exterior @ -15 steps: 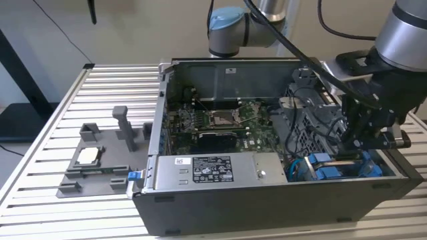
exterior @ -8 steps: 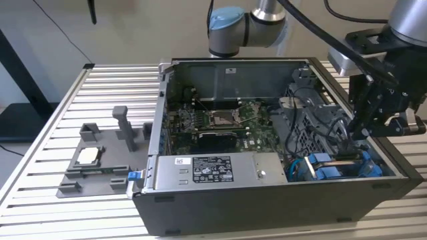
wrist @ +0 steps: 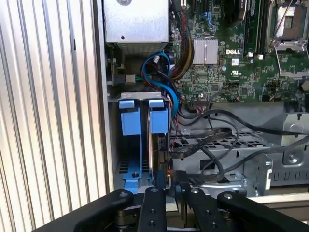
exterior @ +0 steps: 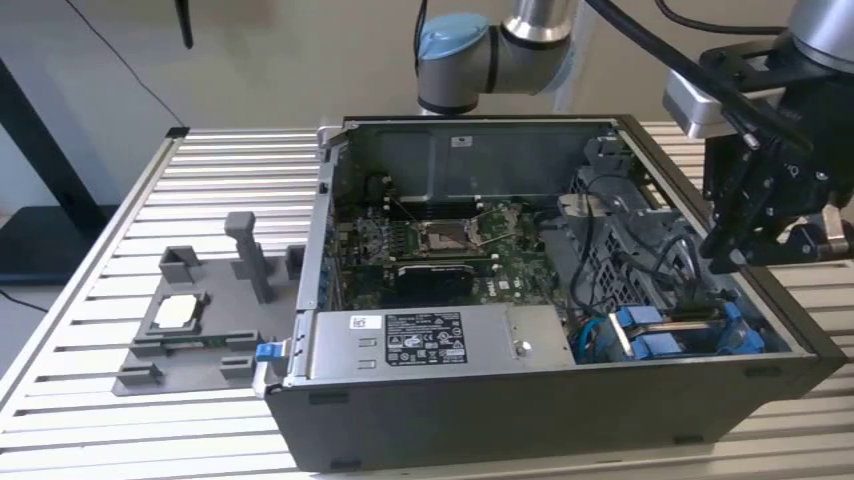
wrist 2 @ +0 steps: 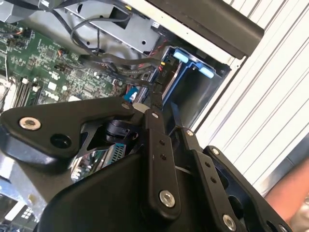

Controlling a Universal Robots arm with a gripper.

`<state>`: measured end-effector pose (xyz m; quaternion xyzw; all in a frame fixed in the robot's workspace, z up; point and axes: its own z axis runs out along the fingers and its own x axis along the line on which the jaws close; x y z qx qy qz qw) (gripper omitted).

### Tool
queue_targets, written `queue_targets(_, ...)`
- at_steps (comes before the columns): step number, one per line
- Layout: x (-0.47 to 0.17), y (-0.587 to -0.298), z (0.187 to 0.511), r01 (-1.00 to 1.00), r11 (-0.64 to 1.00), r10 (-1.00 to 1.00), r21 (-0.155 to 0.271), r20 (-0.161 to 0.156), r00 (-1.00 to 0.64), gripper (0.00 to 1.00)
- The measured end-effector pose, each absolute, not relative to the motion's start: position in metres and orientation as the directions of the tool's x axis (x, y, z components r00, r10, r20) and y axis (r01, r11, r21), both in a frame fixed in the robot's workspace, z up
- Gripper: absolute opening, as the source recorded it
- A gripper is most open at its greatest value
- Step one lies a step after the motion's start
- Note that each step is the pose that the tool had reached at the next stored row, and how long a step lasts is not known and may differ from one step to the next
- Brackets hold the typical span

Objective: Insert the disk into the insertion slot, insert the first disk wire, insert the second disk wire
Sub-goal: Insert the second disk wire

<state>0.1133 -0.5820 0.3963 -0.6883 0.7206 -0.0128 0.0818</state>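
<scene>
The disk sits edge-up in its slot, my hand just above it.

The disk [wrist: 155,145], in its blue carrier, stands in the insertion slot [wrist: 130,166] at the corner of the open computer case [exterior: 534,410], beside the grey power-supply box [exterior: 427,345]. My hand [wrist: 169,186] hangs right over the disk's end, its black fingers [wrist: 153,203] drawn close together with nothing between them. Black cables [wrist: 217,140] loop past toward the green motherboard [wrist: 231,63]. The case rests on the slatted desk [exterior: 80,330], near a grey fixture tray [exterior: 187,340].
</scene>
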Motion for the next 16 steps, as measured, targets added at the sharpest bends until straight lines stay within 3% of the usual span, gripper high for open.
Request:
queue_targets(8, 0.132, -0.582, 0.396, -0.998, 0.051, -0.995, -0.028, -0.082, -0.048, 0.24)
queue_targets(16, 0.132, -0.582, 0.398, -0.998, 0.053, -0.995, -0.025, -0.083, -0.05, 0.24)
